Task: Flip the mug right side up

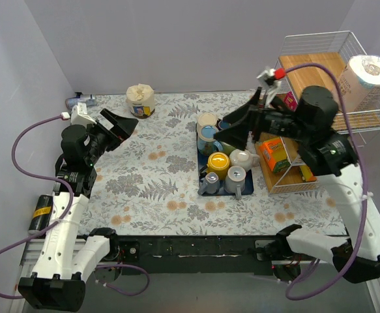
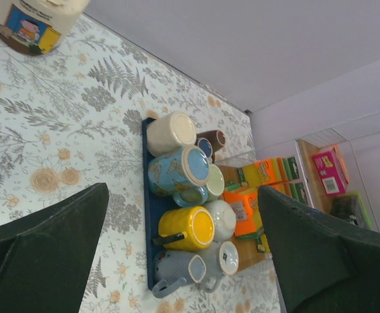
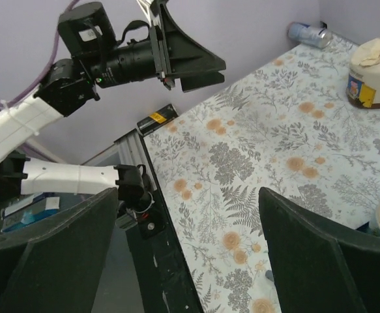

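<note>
The cream mug (image 1: 206, 121) (image 2: 170, 132) stands at the far left corner of the dark blue tray (image 1: 202, 175) (image 2: 152, 215). The right claw (image 1: 238, 127) hangs in the air over the tray's far end, above the mug and a little to its right, not touching it. That claw is spread wide with nothing between its fingers, and its own camera looks away from the tray across the flowered table (image 3: 274, 163). The left claw (image 1: 120, 128) is raised well apart from the tray, off its left side. It too gapes empty, and its wrist view frames the tray between its fingers. The mug is plain glossy cream and squat. The face it turns upward looks flat and closed, with a thin ring at the edge like a base. It touches the blue patterned mug (image 2: 176, 173) just nearer on the tray. Its handle I cannot make out
</note>
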{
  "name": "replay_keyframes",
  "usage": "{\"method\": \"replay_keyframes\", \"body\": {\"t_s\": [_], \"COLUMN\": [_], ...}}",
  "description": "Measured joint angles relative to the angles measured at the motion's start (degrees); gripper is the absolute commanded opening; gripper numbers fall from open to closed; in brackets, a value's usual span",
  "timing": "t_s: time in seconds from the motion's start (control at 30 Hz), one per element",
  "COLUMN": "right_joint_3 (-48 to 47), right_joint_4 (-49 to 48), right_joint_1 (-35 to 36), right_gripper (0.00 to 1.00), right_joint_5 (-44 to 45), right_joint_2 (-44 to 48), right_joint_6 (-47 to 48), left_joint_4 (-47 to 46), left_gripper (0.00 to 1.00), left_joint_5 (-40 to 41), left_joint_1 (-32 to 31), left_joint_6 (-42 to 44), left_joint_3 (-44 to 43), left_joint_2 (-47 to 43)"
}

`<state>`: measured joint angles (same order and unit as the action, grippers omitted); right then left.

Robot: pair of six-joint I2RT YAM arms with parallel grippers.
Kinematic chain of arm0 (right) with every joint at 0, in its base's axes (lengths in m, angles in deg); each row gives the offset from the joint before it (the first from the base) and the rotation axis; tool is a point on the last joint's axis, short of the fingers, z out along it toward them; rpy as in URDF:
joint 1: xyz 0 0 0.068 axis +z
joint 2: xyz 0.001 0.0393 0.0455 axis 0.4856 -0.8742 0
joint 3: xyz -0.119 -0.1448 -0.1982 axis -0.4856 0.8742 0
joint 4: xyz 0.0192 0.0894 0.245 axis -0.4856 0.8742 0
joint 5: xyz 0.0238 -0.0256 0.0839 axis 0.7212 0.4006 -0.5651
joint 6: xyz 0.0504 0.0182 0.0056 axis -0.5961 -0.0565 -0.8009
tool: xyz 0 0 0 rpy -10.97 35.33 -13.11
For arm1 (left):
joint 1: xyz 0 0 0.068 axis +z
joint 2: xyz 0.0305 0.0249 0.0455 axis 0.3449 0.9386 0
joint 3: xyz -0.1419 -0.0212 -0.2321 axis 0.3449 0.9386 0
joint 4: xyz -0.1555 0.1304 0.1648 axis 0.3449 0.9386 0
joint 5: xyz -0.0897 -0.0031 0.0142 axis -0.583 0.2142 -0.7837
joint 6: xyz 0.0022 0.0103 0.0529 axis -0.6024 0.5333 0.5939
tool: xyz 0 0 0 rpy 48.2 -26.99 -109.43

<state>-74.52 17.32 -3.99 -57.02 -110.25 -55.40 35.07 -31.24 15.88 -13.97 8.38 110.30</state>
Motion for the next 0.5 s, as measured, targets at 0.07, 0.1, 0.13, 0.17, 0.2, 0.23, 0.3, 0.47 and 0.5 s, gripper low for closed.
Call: {"method": "replay_keyframes", "body": {"t_s": [0.07, 0.1, 0.13, 0.17, 0.2, 0.23, 0.3, 0.47, 0.5], "right_joint_3": [0.0, 0.0, 0.1, 0.4, 1.4, 2.4, 4.7, 5.0, 4.8], "right_joint_4": [0.2, 0.3, 0.6, 0.7, 0.5, 0.5, 1.4, 9.8, 13.1], "right_joint_1": [7.4, 10.2, 14.1, 16.7, 19.4, 21.2, 25.6, 33.2, 33.9], "right_gripper": [0.92, 0.91, 0.91, 0.9, 0.9, 0.9, 0.9, 0.91, 0.89], "right_joint_5": [6.6, 9.2, 13.8, 17.7, 21.6, 25.2, 35.8, 62.8, 66.9], "right_joint_2": [-2.9, -4.0, -5.5, -6.6, -7.2, -7.5, -8.1, -14.0, -15.6], "right_joint_6": [1.3, 1.8, 2.1, 2.3, 2.2, 2.0, -0.2, -11.8, -15.5], "left_joint_4": [-0.9, -1.4, -1.7, -1.8, -1.7, -1.3, 0.1, 3.8, 4.6], "left_gripper": [0.98, 0.98, 0.98, 0.98, 0.98, 0.98, 0.98, 0.98, 0.98], "left_joint_5": [1.7, 2.8, 3.8, 4.5, 5.0, 5.3, 5.4, 5.9, 6.4], "left_joint_1": [0.0, 0.0, 0.0, 0.0, 0.0, 0.0, 0.0, 0.0, 0.0], "left_joint_6": [0.8, 1.4, 2.1, 2.8, 3.4, 4.0, 4.7, 3.4, 2.4], "left_joint_3": [0.2, 0.4, 0.4, 0.4, 0.3, 0.0, -1.1, -1.5, -1.4], "left_joint_2": [0.5, 0.7, 0.9, 1.1, 1.3, 1.8, 3.1, 3.8, 3.2]}}
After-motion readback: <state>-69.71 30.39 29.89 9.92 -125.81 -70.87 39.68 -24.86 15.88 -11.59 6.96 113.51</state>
